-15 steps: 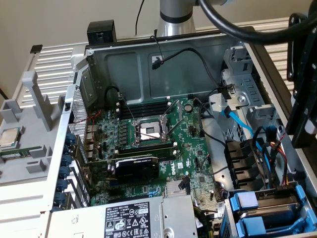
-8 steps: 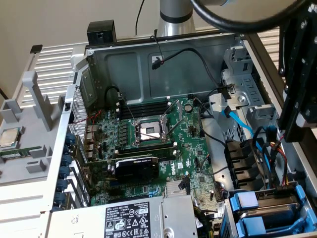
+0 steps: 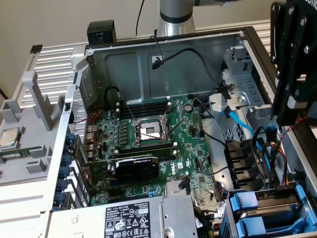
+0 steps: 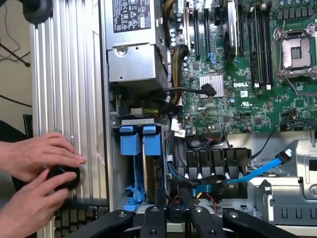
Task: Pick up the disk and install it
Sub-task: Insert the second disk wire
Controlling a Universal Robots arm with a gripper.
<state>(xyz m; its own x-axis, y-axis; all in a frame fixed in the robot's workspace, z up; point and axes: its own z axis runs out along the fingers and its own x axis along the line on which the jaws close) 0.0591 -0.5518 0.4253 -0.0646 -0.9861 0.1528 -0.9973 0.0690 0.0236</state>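
1. Gripper [image 3: 292, 111] hangs over the open computer case [image 3: 163, 54], above the drive bay; whether its jaws are open or closed cannot be told.
2. Disk [image 4: 150, 148] sits in the bay, beside another blue carrier [image 4: 128, 144].
3. Two hands [image 4: 37, 173] press a black knob [image 4: 63, 177] outside the case.

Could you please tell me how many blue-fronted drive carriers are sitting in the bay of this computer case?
2: one blue carrier and a second blue carrier side by side in the drive bay, beside the power supply. Others may be hidden.

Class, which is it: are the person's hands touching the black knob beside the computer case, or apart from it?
Touching. In the wrist view, the fingers of both hands wrap the black knob against the ribbed grey table top, with no gap visible.
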